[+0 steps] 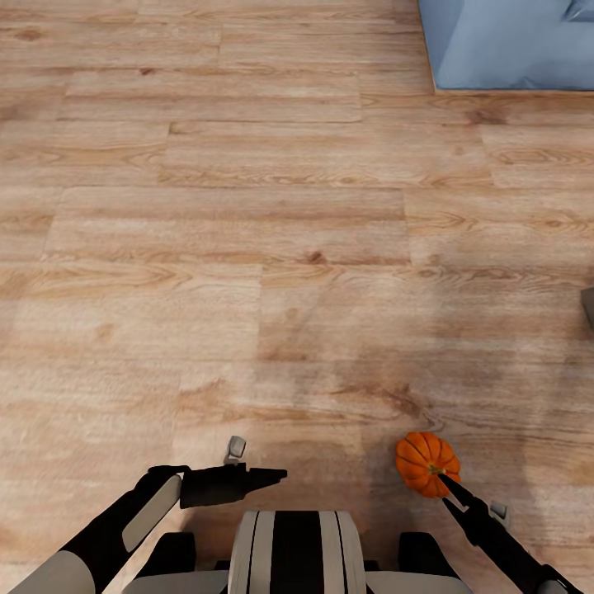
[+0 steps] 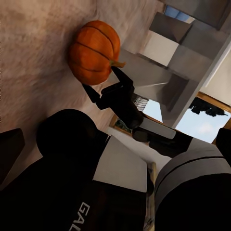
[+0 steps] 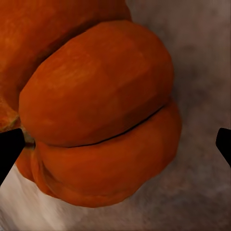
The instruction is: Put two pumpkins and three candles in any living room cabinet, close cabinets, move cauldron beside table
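One orange ribbed pumpkin point(image 1: 425, 460) hangs just above the wooden floor at the lower right of the head view, with my right gripper point(image 1: 439, 478) shut on it from below. In the left wrist view the same pumpkin point(image 2: 94, 50) sits between the right gripper's black fingers point(image 2: 118, 79). It takes up most of the right wrist view as an orange mass point(image 3: 96, 120), with dark fingertips point(image 3: 9, 149) at either side. My left gripper point(image 1: 279, 475) points right near the robot's trunk, open and holding nothing.
Wood plank floor point(image 1: 247, 231) stretches ahead. A blue upholstered piece point(image 1: 511, 41) occupies the far right corner. A small dark object point(image 1: 588, 307) pokes in at the right edge. My own trunk point(image 1: 293, 553) is at the bottom centre.
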